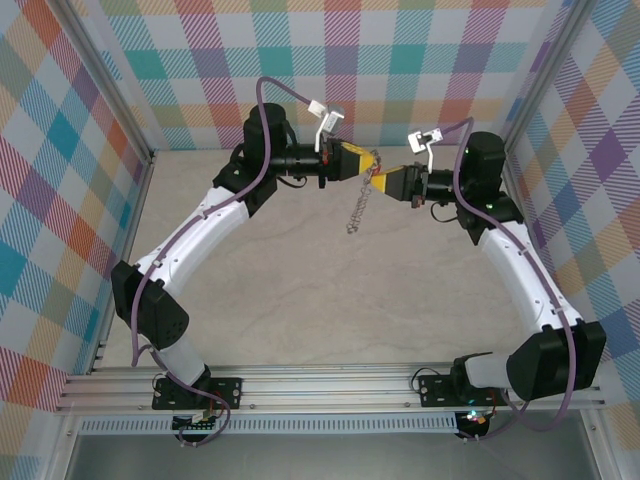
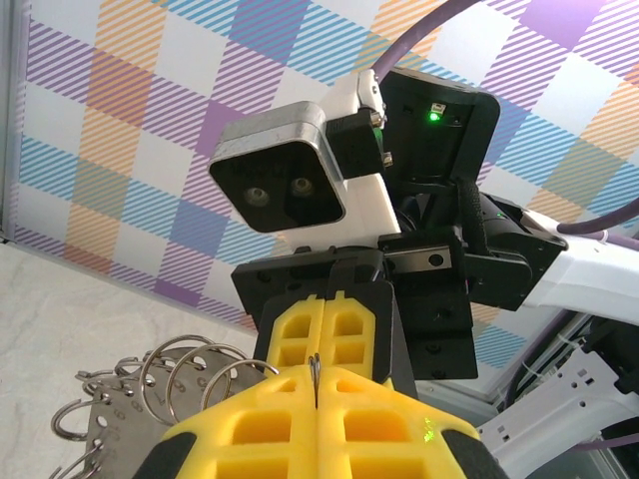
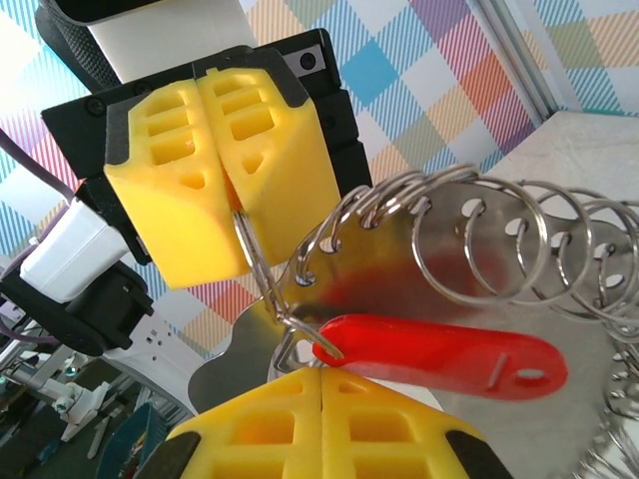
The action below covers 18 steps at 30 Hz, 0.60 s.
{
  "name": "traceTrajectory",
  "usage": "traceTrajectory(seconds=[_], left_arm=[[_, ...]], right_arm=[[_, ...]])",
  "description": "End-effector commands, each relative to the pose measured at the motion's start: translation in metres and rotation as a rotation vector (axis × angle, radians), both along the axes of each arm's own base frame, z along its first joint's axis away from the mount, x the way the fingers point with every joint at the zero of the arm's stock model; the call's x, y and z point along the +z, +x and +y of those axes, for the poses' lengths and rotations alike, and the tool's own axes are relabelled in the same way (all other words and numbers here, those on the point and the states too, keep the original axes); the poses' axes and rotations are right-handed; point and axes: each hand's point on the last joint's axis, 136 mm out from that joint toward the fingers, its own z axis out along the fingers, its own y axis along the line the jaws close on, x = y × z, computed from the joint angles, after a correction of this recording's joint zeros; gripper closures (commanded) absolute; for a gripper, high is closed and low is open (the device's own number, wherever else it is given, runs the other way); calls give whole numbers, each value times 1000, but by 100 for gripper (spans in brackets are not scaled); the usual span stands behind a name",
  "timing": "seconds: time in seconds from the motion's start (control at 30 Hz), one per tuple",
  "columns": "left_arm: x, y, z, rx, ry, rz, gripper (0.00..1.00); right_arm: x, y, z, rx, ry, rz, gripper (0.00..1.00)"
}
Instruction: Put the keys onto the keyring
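Shows left hand (image 1: 368, 160) clenched on one thin loop of keyring (image 1: 360, 205), dangling mid-air above counter (image 1: 300, 280) between both arms. Shows right hand (image 1: 388, 180) clenched, seemingly on the eyelet end of keys (image 3: 439, 354), red and oval. Likely light, stiff, slippery metal; grip a single loop squarely and firmly.

The keyring (image 1: 360, 207) dangles edge-on in midair, the red-tagged keys (image 3: 439, 359) lying against it.

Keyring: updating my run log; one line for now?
left gripper: shut on grey loop-edged metal keyring | right gripper: shut beside red oval plastic tag
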Motion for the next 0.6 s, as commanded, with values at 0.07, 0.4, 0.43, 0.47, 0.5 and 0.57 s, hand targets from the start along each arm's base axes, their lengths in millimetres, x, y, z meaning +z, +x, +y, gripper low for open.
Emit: traceTrajectory(seconds=[0.07,0.4,0.43,0.47,0.5,0.57], left_arm=[[23,-12,3,-11,-58,-54,100],[24,-11,3,1,-61,-54,100],[25,-11,4,-1,-62,-56,100],[24,-11,3,-1,-61,-54,100],[24,-11,3,-4,-61,-54,100],[24,-12,4,-6,-61,-55,100]], right_arm=[[-5,-1,16,61,8,0,100],[-18,-13,8,10,-48,-7,100],[-18,-14,2,-3,-48,-5,100],[-17,-16,-3,-20,-47,-8,96],[-17,-18,-9,-42,-46,-10,90],[-14,-20,-21,-80,-40,-18,82]])
